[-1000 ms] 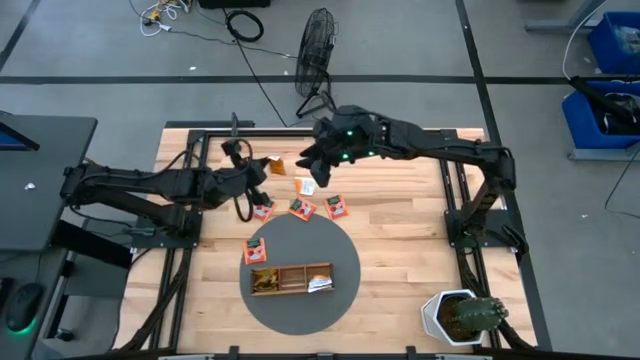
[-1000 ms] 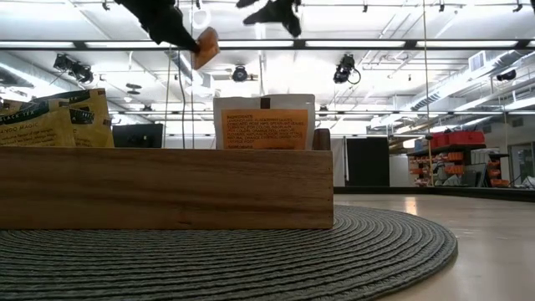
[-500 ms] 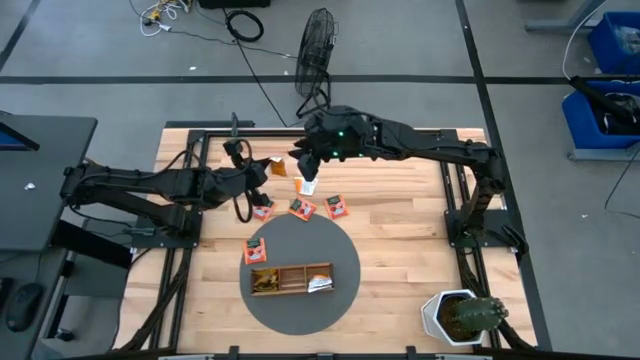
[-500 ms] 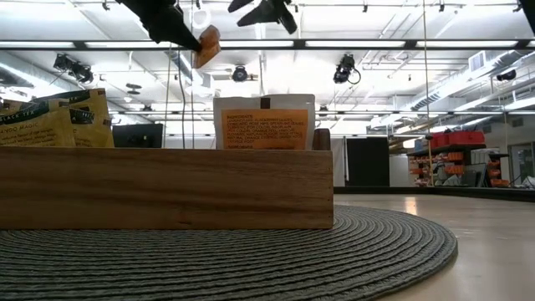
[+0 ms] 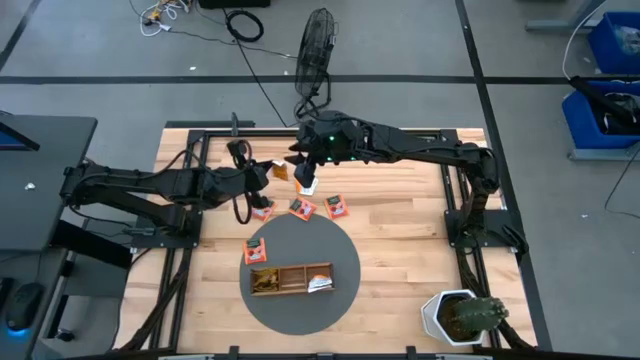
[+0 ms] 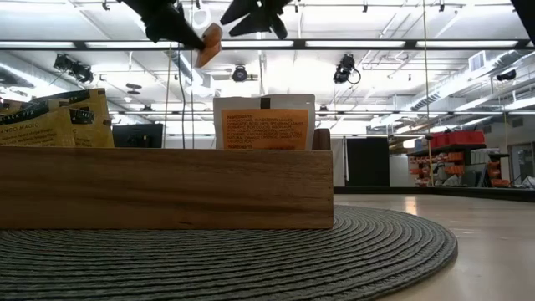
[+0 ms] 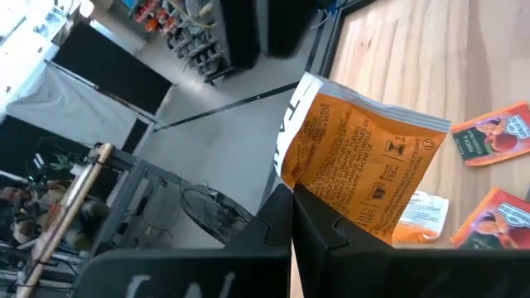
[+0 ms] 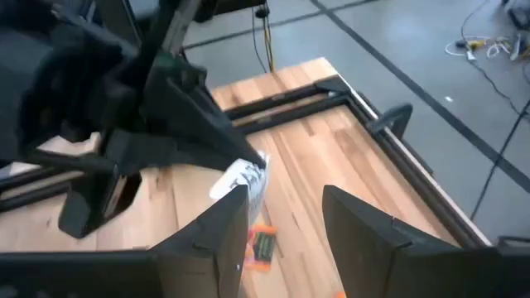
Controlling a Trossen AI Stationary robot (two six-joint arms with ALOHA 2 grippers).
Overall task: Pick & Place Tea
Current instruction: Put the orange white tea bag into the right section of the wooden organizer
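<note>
Above the far half of the table (image 5: 400,215), we see the left end effector (image 5: 262,172) clamped tight on one orange tea sachet (image 7: 356,170), lifted clear of the wood. The sachet stands on edge, tilted, its pinched corner down between the fingers and its white top seam pointing up and away; black print covers its orange face.

Just beside it on the right, the right end effector (image 5: 303,172) hangs with its fingers spread and nothing between them, directly over a white sachet (image 5: 306,186) lying flat on the table.

Nearer us, three red-orange sachets (image 5: 300,208) lie flat in a loose row, apart from one another, just beyond the far rim of the round grey mat (image 5: 345,250). On the mat sits the long wooden tray (image 5: 292,279), its long axis running left to right, with yellow sachets upright in its left compartment and a white one in its right.

Bare wood lies open to the right of the row, up to the table's black frame. A potted cactus (image 5: 462,317) stands at the near right corner.
</note>
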